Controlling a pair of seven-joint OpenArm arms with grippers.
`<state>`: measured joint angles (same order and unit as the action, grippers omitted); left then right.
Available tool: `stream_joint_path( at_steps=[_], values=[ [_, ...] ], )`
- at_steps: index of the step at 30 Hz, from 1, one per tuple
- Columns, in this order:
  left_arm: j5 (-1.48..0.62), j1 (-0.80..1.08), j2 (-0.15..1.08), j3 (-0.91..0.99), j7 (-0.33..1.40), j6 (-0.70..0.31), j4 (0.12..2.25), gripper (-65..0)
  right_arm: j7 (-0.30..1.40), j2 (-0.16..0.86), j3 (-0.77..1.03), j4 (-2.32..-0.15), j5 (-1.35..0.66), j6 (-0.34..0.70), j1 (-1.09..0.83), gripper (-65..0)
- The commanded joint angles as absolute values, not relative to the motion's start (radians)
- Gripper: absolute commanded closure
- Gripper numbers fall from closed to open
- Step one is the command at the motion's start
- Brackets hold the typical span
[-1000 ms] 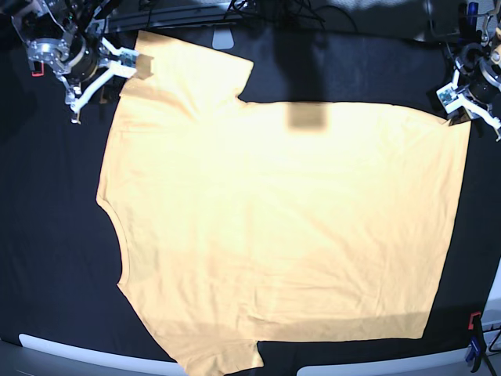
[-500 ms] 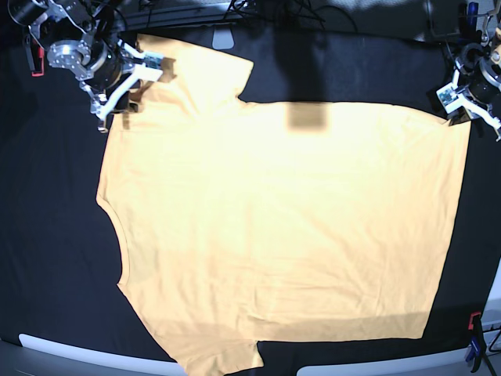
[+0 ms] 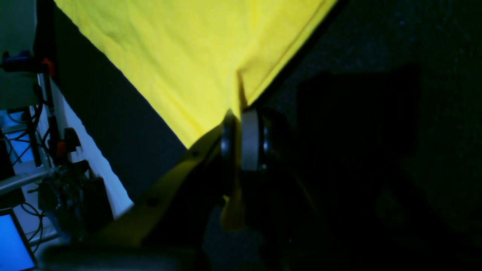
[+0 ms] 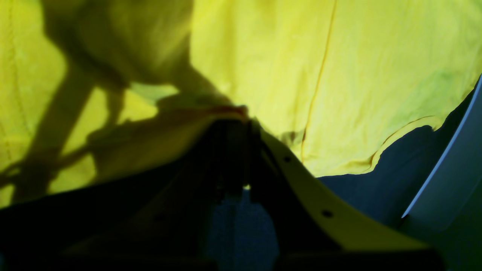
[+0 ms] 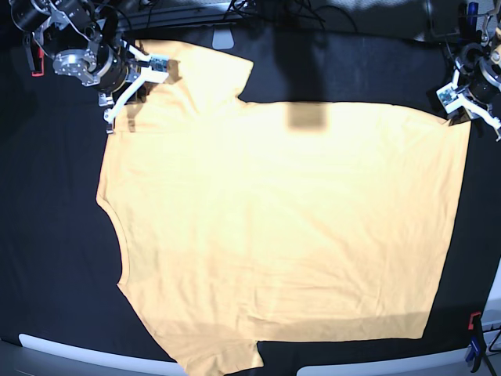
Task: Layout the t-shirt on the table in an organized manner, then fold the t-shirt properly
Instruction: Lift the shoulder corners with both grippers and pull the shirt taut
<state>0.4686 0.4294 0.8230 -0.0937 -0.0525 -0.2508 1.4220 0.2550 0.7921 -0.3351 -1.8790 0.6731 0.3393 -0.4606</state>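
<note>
The pale orange-yellow t-shirt (image 5: 282,227) lies spread flat on the black table (image 5: 47,235), neckline to the left and hem to the right. My right gripper (image 5: 156,70) is over the far sleeve at top left. In the right wrist view its jaws (image 4: 231,120) look shut, with a raised fold of the sleeve (image 4: 339,75) at their tips. My left gripper (image 5: 458,106) is at the far hem corner, top right. In the left wrist view it (image 3: 239,128) is shut on that corner of the shirt (image 3: 196,56), and a strip of cloth hangs between the fingers.
A red-and-blue clamp (image 5: 473,337) stands at the near right table edge. White edge strips (image 5: 70,348) run along the front. Cables and frame parts (image 5: 196,12) line the back. A square shadow (image 5: 307,116) falls on the shirt. Equipment and a blue screen (image 3: 15,241) stand beyond the table.
My right gripper has moved right and slightly down, from the sleeve's outer edge to over the sleeve. The left gripper and the shirt body have stayed put.
</note>
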Motion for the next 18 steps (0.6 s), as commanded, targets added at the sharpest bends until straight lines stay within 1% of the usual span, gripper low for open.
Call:
stream_joint_path(
  at_steps=[1,4,6,10,12,15,18],
  values=[
    [0.470,0.433,0.840,-0.089,-0.046,-0.252,1.426,0.0,0.251,0.806,-0.327,-1.892,0.677,0.282,-0.455,0.0],
    [0.443,0.447,0.843,-0.089,-0.030,-0.251,1.427,0.0,0.287,0.817,-0.327,-1.918,0.672,0.268,-0.476,0.0],
    [0.437,0.470,0.855,-0.089,-0.031,-0.252,1.431,0.0,0.313,0.847,-0.327,-1.956,0.653,0.268,-0.515,0.0],
    [0.437,0.548,0.897,-0.083,-0.030,-0.251,1.465,0.0,0.434,0.906,-0.309,-2.038,0.647,0.268,-0.604,0.0],
    [0.437,0.600,0.910,-0.066,-0.029,-0.250,1.488,0.0,0.480,0.921,-0.274,-2.068,0.647,0.268,-0.667,0.0],
    [0.436,0.684,0.915,-0.023,-0.031,-0.205,1.527,0.0,0.479,0.931,-0.198,-2.105,0.646,0.268,-0.777,0.0],
    [0.419,0.767,0.915,0.033,-0.037,-0.195,1.573,0.0,0.476,0.931,-0.106,-2.143,0.610,0.268,-0.886,0.0]
  ],
)
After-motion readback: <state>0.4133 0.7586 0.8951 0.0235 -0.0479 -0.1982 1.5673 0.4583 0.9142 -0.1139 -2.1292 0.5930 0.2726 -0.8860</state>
